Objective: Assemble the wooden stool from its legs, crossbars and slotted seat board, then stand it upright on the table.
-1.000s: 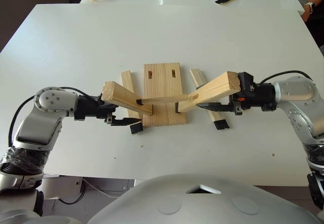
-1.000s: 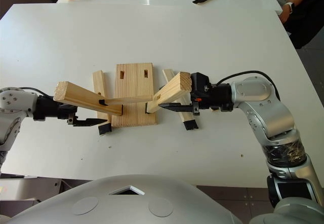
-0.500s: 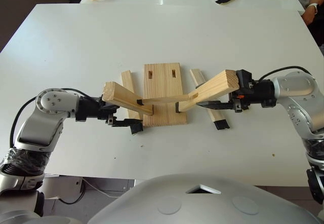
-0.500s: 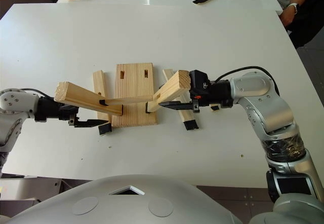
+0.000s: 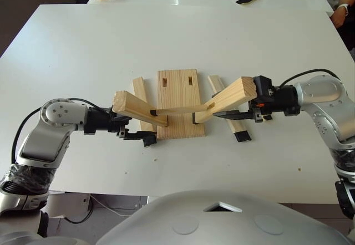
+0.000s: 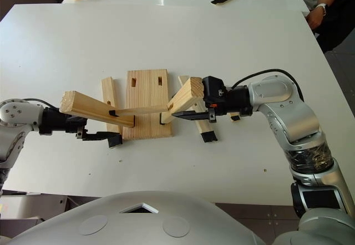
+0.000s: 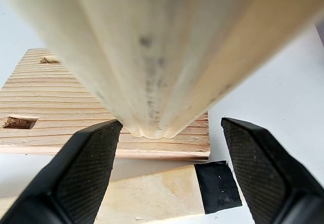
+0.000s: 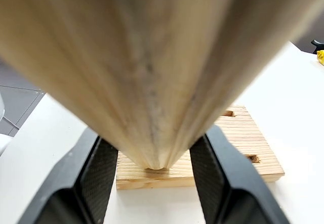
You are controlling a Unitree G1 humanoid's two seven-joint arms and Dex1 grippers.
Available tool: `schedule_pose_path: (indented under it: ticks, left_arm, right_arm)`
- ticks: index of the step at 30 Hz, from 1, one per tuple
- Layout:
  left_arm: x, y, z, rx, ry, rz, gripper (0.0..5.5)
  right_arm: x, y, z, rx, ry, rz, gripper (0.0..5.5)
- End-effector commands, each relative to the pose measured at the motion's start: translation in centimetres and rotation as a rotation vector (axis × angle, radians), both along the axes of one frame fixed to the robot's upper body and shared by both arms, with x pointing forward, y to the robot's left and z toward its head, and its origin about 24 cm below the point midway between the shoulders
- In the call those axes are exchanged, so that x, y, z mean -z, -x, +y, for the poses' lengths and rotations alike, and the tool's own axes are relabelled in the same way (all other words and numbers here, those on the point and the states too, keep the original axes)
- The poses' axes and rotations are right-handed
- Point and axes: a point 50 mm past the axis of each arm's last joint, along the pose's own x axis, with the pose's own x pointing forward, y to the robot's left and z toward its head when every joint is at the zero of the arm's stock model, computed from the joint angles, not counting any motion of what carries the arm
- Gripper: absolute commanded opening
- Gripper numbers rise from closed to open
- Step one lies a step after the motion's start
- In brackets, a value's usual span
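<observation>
White tabletop (image 5: 166,34) in front of you carries the pale slotted wooden seat board (image 5: 177,87), lying flat at its centre. Your left gripper (image 5: 135,135), at the board's 8 o'clock, is clamped on a thick pale wooden leg (image 5: 133,107). Your right gripper (image 5: 219,113), at 4 o'clock, grips a second thick leg (image 5: 233,94). A thin wooden crossbar (image 5: 176,110) bridges both legs above the board.

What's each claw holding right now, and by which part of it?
Left claw grips one stool leg near its outer end; right claw grips the other leg likewise. A crossbar joins them.
</observation>
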Motion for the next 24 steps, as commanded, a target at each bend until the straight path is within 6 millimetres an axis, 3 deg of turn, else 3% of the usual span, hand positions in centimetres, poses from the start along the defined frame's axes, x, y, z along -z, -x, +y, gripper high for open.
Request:
schedule_pose_path:
  ticks: [1,16,24]
  left_arm:
    - [-0.4,-0.2,-0.6,0.022,0.008,-0.018,3.63]
    - [-0.3,-0.6,-0.6,0.020,0.008,-0.017,3.63]
    - [-0.2,-0.4,-0.8,0.017,0.011,-0.016,3.63]
  right_arm:
    - [0.5,0.1,0.8,-0.045,0.023,0.030,2.04]
    - [4.0,-0.2,0.8,-0.020,0.036,0.149,2.04]
    - [2.0,-0.2,1.6,-0.064,0.010,0.120,2.04]
